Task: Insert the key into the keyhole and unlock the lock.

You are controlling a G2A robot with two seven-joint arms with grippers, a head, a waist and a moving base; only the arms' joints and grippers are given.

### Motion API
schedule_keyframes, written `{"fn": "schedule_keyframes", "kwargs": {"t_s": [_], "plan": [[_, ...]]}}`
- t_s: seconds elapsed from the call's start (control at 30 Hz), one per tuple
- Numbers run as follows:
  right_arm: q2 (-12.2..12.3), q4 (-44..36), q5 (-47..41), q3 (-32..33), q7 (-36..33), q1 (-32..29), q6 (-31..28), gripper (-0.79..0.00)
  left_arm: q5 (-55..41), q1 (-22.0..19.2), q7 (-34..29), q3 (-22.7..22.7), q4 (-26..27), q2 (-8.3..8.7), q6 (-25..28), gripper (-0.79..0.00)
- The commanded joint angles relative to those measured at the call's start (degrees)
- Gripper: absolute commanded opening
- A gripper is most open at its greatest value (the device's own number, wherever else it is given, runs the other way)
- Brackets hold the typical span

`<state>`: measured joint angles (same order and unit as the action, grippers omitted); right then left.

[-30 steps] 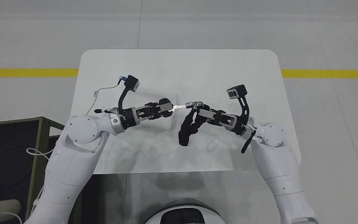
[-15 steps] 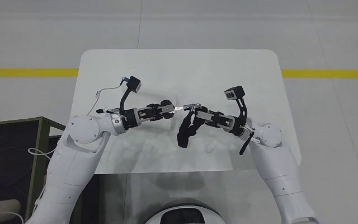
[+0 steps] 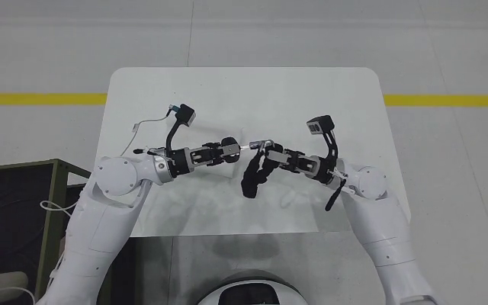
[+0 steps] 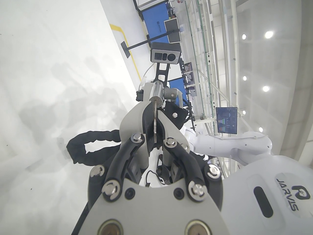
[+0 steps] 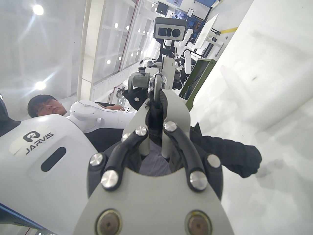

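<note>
Left pincer: clamped on a flat silver metal key.
Key: tip at the keyhole of the silver cylinder lock, just ahead.
Right pincer: closed on the lock; black fabric-sleeved cable hangs beneath.

What I'm working over from here is a plain white table, rectangular with rounded corners and a matte top. It stands on a pale grey floor. A yellow line painted on that floor comes out from the table's edges at 9 and 3 o'clock. Just toward 6 o'clock of the table's centre there's a black cable loop. I honestly can't tell if its lower end is touching the top.
</note>
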<state>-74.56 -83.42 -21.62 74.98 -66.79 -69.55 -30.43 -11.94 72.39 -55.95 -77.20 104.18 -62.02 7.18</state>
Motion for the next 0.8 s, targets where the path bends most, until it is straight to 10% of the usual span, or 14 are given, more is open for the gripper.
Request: {"fn": "schedule_keyframes", "kwargs": {"t_s": [0.0, 0.77], "plan": [[0.09, -0.24, 1.37, -0.14, 0.72, 0.01, -0.45, -0.785, 0.76, 0.14, 0.37, -0.04, 0.14, -0.06, 0.01, -0.785], [1.3, -0.02, 1.03, -0.34, 1.8, 0.56, 0.85, -0.785, 2.54, 0.5, -0.18, -0.49, -0.15, -0.71, -0.01, -0.785]]}}
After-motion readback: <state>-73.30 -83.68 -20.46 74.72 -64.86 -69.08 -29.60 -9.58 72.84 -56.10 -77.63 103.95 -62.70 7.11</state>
